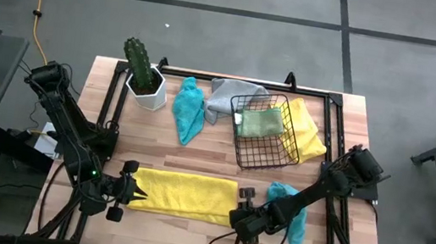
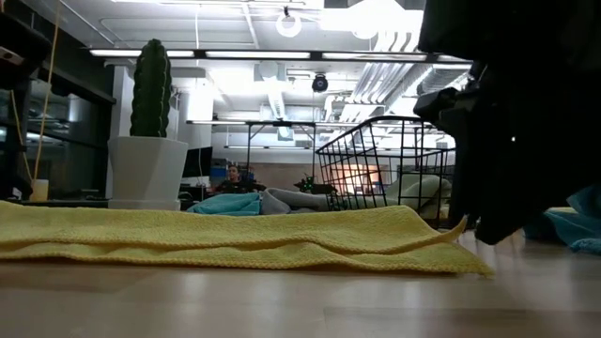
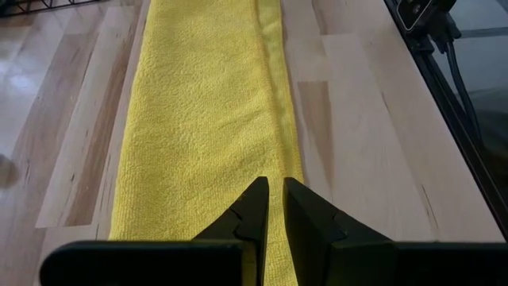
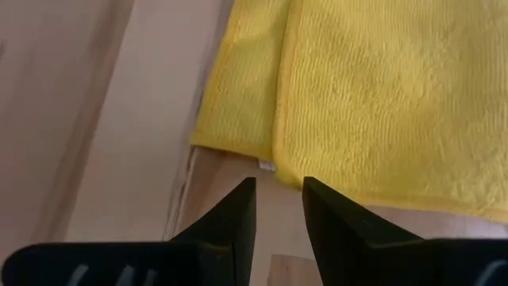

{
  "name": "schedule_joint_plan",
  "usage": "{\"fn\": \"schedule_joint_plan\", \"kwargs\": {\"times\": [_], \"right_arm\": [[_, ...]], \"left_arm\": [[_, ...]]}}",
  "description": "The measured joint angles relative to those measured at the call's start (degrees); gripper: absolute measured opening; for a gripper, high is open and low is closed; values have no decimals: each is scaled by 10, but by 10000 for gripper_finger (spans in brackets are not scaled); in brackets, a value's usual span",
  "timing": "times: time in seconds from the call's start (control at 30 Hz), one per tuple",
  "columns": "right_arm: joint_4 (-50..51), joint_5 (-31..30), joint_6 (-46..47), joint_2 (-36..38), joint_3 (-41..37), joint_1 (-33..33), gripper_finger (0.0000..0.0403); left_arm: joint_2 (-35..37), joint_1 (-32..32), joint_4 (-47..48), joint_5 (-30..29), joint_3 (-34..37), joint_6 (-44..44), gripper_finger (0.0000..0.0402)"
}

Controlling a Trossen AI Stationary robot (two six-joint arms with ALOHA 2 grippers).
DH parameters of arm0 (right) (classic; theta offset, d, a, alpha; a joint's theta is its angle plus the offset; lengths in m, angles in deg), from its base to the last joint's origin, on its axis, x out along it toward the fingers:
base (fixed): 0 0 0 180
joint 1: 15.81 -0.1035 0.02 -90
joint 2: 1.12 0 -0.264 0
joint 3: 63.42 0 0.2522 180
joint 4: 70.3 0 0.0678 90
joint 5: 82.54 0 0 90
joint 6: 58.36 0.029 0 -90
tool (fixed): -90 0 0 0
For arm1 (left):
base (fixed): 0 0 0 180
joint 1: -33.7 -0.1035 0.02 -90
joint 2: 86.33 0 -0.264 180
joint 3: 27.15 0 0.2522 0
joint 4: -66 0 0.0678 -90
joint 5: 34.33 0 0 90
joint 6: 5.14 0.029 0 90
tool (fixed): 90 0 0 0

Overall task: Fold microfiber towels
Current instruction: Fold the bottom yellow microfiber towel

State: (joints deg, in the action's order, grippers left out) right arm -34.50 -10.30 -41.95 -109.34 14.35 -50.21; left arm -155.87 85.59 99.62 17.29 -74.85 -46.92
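A yellow microfiber towel (image 1: pixel 184 196) lies folded into a long strip near the table's front edge; in the low view this towel (image 2: pixel 235 239) is flat on the wood. My left gripper (image 3: pixel 275 184) is at the strip's left end, its fingers nearly together above the yellow cloth, holding nothing. My right gripper (image 4: pixel 278 184) hovers open just off the towel's right end (image 4: pixel 238 147), with bare wood showing between its fingers. A teal towel (image 1: pixel 188 109) and a grey one (image 1: pixel 226 97) lie at the back. A second teal towel (image 1: pixel 294 218) lies beside my right arm. My left gripper hovers over the yellow towel at its left end, on the line of the layered long edge (image 3: pixel 278 159) that runs under the gap between the fingers. The fingers come slanting down from the table's left and point along the strip. The towel lies flat on the table ahead.
A potted cactus (image 1: pixel 145 78) stands at the back left. A black wire basket (image 1: pixel 265 141) at the back right holds a light green towel (image 1: pixel 261 121), with a yellow towel (image 1: pixel 308 135) by its right side. A person (image 2: pixel 232 176) sits far behind the table.
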Motion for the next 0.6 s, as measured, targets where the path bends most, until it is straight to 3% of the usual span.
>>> {"fn": "schedule_joint_plan", "kwargs": {"times": [0.6], "right_arm": [[-12, -18, -7, 0, 0, 0, 82]], "left_arm": [[0, 0, 0, 0, 0, 0, 33]]}}
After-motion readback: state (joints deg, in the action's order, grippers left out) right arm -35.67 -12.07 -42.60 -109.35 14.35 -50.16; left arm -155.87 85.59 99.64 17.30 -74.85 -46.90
